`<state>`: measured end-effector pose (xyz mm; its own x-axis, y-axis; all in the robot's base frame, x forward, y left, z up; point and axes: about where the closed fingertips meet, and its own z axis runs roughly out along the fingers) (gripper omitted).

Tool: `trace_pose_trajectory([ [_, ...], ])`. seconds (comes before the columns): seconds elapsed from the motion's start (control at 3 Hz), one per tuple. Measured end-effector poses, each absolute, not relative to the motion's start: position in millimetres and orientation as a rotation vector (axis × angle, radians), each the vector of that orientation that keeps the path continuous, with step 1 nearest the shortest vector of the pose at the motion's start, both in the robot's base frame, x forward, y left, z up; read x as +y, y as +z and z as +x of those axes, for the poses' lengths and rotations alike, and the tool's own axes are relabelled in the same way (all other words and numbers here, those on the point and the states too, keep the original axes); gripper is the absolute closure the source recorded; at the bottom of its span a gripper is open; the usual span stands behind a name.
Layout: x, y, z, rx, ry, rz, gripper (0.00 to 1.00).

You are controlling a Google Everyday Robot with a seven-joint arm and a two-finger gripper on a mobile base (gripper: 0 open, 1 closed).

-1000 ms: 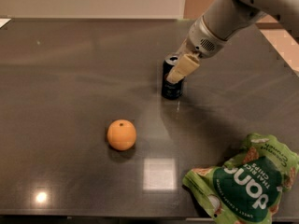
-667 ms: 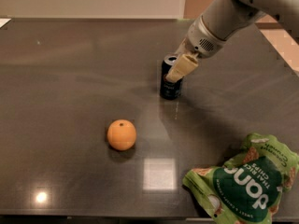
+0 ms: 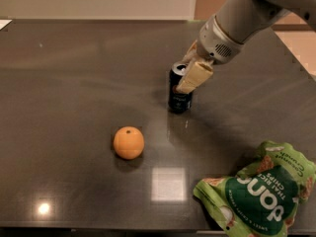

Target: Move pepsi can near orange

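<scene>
The pepsi can (image 3: 179,97) is dark with a silver top and stands upright on the dark table (image 3: 74,73), right of centre. My gripper (image 3: 190,65) comes in from the upper right and is shut on the can's upper part. One beige finger (image 3: 194,76) lies across the can's front right side, and the other is behind the can. The orange (image 3: 129,142) lies on the table to the front left of the can, about a can's height away from it.
A green chip bag (image 3: 259,194) lies at the table's front right corner. The table's right edge (image 3: 296,58) runs diagonally behind the arm. A bright light reflection (image 3: 167,184) sits on the table in front of the can.
The gripper and the can have shifted a little toward the front of the table, closer to the orange. The orange and the chip bag have not moved.
</scene>
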<state>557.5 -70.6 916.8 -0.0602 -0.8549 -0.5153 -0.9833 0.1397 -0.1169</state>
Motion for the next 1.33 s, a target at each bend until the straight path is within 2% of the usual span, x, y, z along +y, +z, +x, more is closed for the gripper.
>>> trace_pose_trajectory([
  [1.0, -54, 934, 472, 1.776, 0.476, -1.944, 1.0],
  [1.33, -47, 927, 459, 1.754, 0.486, -1.982, 0.81],
])
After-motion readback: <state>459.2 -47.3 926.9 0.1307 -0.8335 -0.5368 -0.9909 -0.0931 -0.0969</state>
